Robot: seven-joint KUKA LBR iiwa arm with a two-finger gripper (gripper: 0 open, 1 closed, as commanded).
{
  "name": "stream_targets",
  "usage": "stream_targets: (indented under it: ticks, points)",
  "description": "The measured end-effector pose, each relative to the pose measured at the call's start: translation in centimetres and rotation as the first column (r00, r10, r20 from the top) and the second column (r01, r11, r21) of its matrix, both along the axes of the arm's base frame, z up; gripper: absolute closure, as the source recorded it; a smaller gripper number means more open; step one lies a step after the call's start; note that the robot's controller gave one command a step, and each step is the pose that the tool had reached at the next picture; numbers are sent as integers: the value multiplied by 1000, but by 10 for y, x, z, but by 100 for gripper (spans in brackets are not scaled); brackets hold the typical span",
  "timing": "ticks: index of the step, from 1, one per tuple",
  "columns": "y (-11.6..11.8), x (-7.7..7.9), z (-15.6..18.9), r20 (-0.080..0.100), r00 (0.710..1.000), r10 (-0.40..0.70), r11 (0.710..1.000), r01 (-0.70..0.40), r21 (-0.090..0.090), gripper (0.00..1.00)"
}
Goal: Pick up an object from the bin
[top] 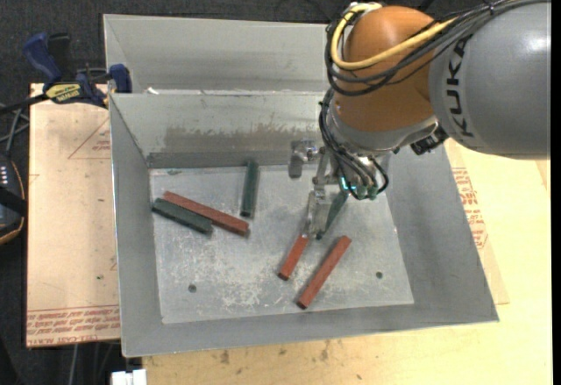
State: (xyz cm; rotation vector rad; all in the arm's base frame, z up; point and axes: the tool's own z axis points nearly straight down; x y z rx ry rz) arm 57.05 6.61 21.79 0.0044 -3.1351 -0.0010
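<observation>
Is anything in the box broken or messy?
Nothing stands out. Six red and green sticks lie scattered in the bin; none looks broken. The end effector hangs by the short red stick's upper end.

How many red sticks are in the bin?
3: left stick beside a green stick; short stick at the gripper; longer stick right of it. The arm may hide more.

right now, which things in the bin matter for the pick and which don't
Job in hand: tool; green stick right by it; short red stick, its upper end by the tool; longer red stick beside it.
Lying about: lone green stick toward the back; long red stick and left green stick, together at the left.
</observation>
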Motion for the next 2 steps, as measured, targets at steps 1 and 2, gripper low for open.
stream_targets:
  ticks: [1, 2]
  points:
    - [0, 2, 4, 8, 1000, -2, 1000, 2, 1, 0]
    - [-19, 0, -39, 10, 989, 149, 989, -149, 0, 0]
